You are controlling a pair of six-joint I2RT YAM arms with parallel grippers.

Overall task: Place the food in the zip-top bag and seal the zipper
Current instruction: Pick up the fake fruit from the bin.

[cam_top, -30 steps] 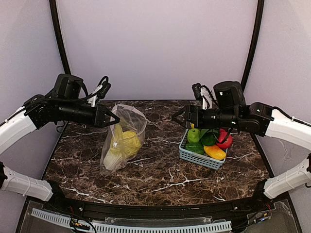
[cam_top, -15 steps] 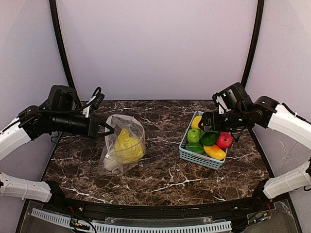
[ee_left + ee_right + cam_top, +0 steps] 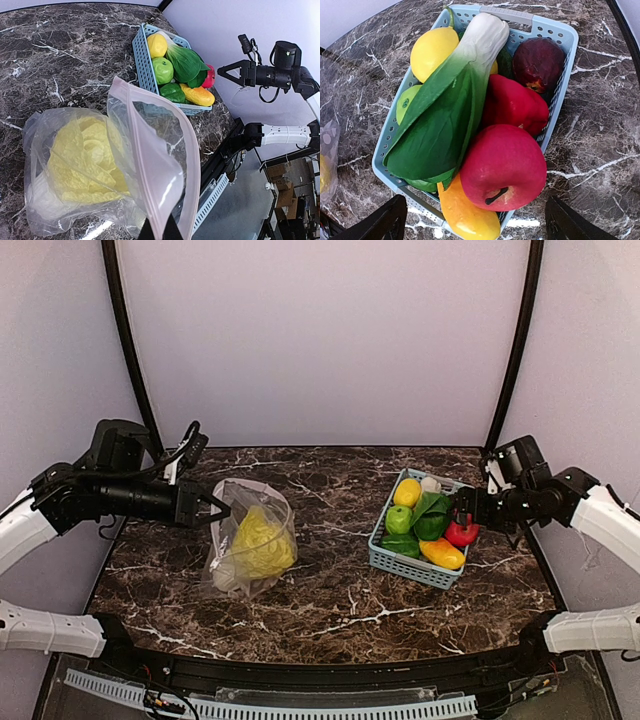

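Apple (image 3: 502,165), red, lying in basket (image 3: 555,30) directly beneath right claw (image 3: 472,210), spread wide and empty; bag (image 3: 150,150) well to left, mouth gaping, pinched tight in left claw (image 3: 159,231).

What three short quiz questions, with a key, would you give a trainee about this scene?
1. True or false: the napa cabbage lies inside the zip-top bag.
2. The left end effector is: A open; B shut on the bag's mouth; C shut on nothing.
3. Fill in: the lemon lies in the light-blue ____.
Key: 1 true; 2 B; 3 basket.
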